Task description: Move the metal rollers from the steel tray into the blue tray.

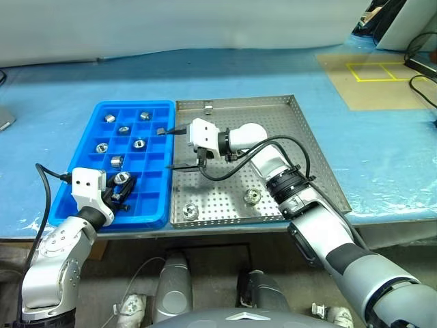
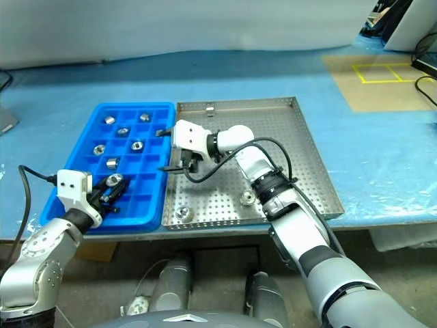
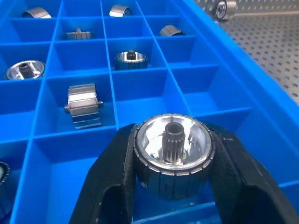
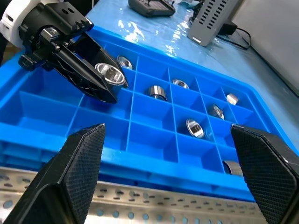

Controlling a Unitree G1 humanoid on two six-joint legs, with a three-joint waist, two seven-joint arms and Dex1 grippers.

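Blue tray near edge, left gripper holding roller above it.

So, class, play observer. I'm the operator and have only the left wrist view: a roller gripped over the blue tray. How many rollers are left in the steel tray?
Observer: Three metal rollers lie in the steel tray, two near its front edge and one at its back edge.
Operator: And the right gripper?
Observer: The right gripper is open and empty, at the edge where the blue tray meets the steel tray.
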